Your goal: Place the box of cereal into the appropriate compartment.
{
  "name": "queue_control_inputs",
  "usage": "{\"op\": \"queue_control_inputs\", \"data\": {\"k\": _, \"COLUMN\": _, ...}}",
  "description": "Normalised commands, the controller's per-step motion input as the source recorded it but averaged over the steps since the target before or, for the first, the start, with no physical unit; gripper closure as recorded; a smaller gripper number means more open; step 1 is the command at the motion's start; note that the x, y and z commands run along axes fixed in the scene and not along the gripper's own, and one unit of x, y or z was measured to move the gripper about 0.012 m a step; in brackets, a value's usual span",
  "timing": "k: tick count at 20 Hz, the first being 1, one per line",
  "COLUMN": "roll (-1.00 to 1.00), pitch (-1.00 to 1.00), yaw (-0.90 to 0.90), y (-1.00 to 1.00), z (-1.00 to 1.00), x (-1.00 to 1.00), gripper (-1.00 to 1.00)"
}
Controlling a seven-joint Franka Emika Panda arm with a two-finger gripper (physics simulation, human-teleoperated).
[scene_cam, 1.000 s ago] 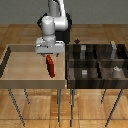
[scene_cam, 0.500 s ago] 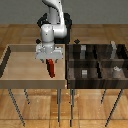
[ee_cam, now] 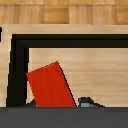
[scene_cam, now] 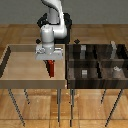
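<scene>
Red in the exterior view: the box of cereal (scene_cam: 50, 68) stands upright under the gripper (scene_cam: 49, 61), on the pale wooden tray (scene_cam: 15, 60).
Arm: white, reaching down over the tray's side nearest the bin.
Bin: dark-brown four-section bin (scene_cam: 97, 62) sits on the exterior view's right, small grey blocks (scene_cam: 84, 72) inside; the compartment (scene_cam: 80, 53) holds no red box.
Wrist view: box of cereal (ee_cam: 50, 86) tilted, red face filling the lower middle, tray wall (ee_cam: 70, 29) beyond; grip point hidden.

Top of the box of cereal (scene_cam: 50, 68) behind the pincer (scene_cam: 49, 60) — fingertip contact unseen, grip indiscernible.
</scene>
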Motion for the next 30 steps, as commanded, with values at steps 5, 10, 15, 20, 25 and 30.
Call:
{"op": "queue_control_inputs", "data": {"k": 5, "roll": 0.00, "pitch": 0.00, "yaw": 0.00, "y": 0.00, "z": 0.60, "x": 0.00, "gripper": 1.00}}
{"op": "queue_control_inputs", "data": {"k": 10, "roll": 0.00, "pitch": 0.00, "yaw": 0.00, "y": 0.00, "z": 1.00, "x": 0.00, "gripper": 1.00}}
{"op": "queue_control_inputs", "data": {"k": 15, "roll": 0.00, "pitch": 0.00, "yaw": 0.00, "y": 0.00, "z": 1.00, "x": 0.00, "gripper": 1.00}}
{"op": "queue_control_inputs", "data": {"k": 20, "roll": 0.00, "pitch": 0.00, "yaw": 0.00, "y": 0.20, "z": 0.60, "x": 0.00, "gripper": 1.00}}
{"op": "queue_control_inputs", "data": {"k": 25, "roll": 0.00, "pitch": 0.00, "yaw": 0.00, "y": 1.00, "z": 0.00, "x": 0.00, "gripper": 1.00}}
{"op": "queue_control_inputs", "data": {"k": 30, "roll": 0.00, "pitch": 0.00, "yaw": 0.00, "y": 1.00, "z": 0.00, "x": 0.00, "gripper": 1.00}}
